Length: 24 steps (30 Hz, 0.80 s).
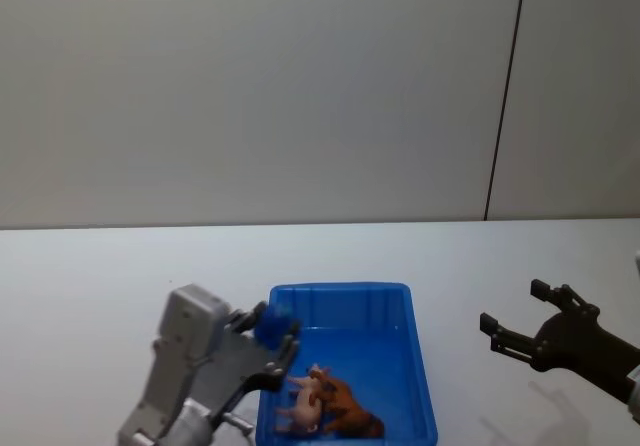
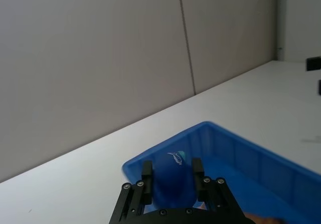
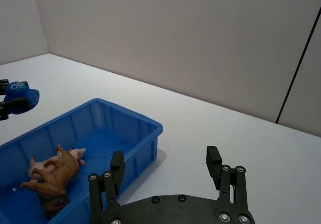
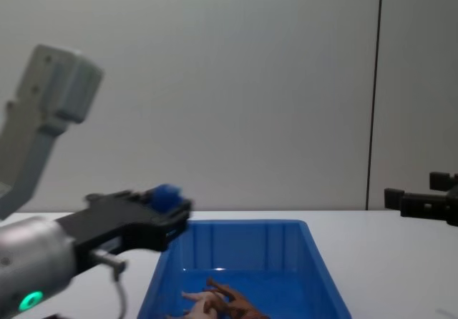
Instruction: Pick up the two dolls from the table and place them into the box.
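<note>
The blue box [image 1: 340, 290] sits on the white table [image 1: 100, 266] in front of me. Both dolls lie together inside it near its front end: the brown lion [image 1: 352, 408] and the pale pink animal [image 1: 303, 408], touching each other; the right wrist view has them as lion [image 3: 56, 181] and pink animal [image 3: 36, 164]. My left gripper [image 1: 275, 341] hangs over the box's left rim, opening around a small rounded blue object [image 2: 173, 184] with a white mark. My right gripper [image 1: 514, 306] hovers to the right of the box, open and empty.
A plain grey wall with a dark vertical seam [image 1: 505, 96] stands behind the table. Bare white tabletop stretches to the left, right and behind the box [image 3: 125, 108].
</note>
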### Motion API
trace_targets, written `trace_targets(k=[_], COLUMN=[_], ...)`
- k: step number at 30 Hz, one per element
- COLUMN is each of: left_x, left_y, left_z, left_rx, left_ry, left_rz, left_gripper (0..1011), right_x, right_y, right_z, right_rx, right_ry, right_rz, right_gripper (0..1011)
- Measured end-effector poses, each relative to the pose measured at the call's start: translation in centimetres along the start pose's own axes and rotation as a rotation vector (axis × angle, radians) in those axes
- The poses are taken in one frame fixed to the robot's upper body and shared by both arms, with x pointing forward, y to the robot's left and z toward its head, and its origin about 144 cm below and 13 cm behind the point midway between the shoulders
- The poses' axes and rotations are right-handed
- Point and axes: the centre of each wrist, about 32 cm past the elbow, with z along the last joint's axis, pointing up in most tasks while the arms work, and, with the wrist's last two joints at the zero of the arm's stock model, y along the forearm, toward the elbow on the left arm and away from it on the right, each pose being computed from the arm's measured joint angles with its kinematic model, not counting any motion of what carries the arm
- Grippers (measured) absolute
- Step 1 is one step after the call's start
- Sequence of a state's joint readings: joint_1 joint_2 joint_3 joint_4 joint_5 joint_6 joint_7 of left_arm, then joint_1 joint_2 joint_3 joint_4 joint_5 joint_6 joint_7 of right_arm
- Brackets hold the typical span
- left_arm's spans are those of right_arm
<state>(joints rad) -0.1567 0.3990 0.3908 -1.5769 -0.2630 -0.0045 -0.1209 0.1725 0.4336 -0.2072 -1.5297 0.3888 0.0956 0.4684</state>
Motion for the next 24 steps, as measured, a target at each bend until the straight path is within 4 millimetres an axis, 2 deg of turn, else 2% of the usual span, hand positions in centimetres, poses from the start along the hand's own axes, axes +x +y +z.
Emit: trace_targets(k=[8,15,19,24], left_x=[-1.7,-2.5,-2.6,-2.4], left_y=[-2.4,-3.5,-3.8,-3.8], left_z=[0.8,1.1,1.3,1.4], left_rx=[-0.052,-0.088,-0.116,-0.148], left_ry=[0.018,0.031,0.031,0.030], left_rz=[-0.091,-0.146,-0.166,-0.177], left_gripper=[668,891,989,1003], right_x=[0.0,0.0,0.0,0.0], right_y=[0.0,0.0,0.0,0.0], right_z=[0.0,0.0,0.0,0.0], right_rx=[0.000,0.000,0.000,0.000], right_ry=[0.000,0.000,0.000,0.000], right_rz=[0.000,0.000,0.000,0.000], right_gripper=[1001,1001,1001,1001])
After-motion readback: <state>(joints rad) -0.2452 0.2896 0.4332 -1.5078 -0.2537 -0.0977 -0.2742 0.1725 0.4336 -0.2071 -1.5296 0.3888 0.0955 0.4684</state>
